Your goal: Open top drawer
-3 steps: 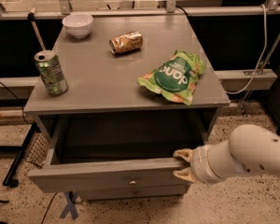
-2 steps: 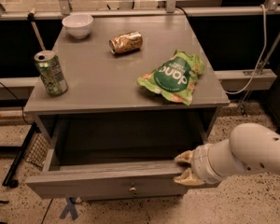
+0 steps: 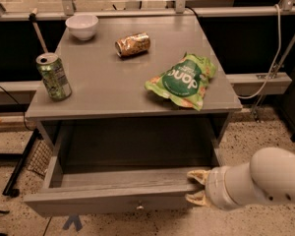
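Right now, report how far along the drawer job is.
Done: the drawer stands pulled far out, its inside open to view. In hand: the end effector is at the right end of the drawer's front. Left: perhaps a little more pull, then withdraw.

grey top drawer [image 3: 108, 200], tan gripper [image 3: 189, 187] @ front

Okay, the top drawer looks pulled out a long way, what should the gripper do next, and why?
Probably let go and back away. The top drawer stands far out from under the tabletop, its whole box open to view. The gripper sits at the right end of the front panel, clamped across it. Pulling further seems to gain little.
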`<state>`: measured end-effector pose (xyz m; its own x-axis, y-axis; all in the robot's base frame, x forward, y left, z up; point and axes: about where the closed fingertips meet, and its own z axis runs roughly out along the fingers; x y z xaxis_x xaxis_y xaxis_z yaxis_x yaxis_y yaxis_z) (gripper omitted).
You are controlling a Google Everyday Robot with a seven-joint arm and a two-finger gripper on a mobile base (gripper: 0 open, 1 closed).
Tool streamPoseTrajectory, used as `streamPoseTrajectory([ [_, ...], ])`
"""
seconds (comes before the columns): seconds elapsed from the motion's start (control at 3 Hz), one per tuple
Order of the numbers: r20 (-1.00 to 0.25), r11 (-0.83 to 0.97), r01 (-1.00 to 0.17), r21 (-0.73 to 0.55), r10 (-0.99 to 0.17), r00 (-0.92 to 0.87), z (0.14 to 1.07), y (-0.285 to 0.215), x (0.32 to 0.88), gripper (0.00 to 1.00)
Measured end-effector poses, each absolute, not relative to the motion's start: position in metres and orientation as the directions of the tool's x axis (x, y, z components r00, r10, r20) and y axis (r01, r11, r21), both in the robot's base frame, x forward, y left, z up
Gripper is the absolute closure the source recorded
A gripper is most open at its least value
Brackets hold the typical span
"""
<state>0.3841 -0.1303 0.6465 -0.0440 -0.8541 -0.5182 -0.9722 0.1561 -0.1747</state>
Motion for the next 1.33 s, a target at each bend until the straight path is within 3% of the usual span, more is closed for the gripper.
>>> streamPoseTrajectory([
  [0.67, -0.518, 0.156, -0.972, -0.175, -0.854, -0.044, 0.6485, -0.1301, 0.3846, 1.0],
  [1.33, -0.515, 0.151, -0.972, -0.178, -0.856, -0.039, 0.6501, -0.1288, 0.384, 0.55],
])
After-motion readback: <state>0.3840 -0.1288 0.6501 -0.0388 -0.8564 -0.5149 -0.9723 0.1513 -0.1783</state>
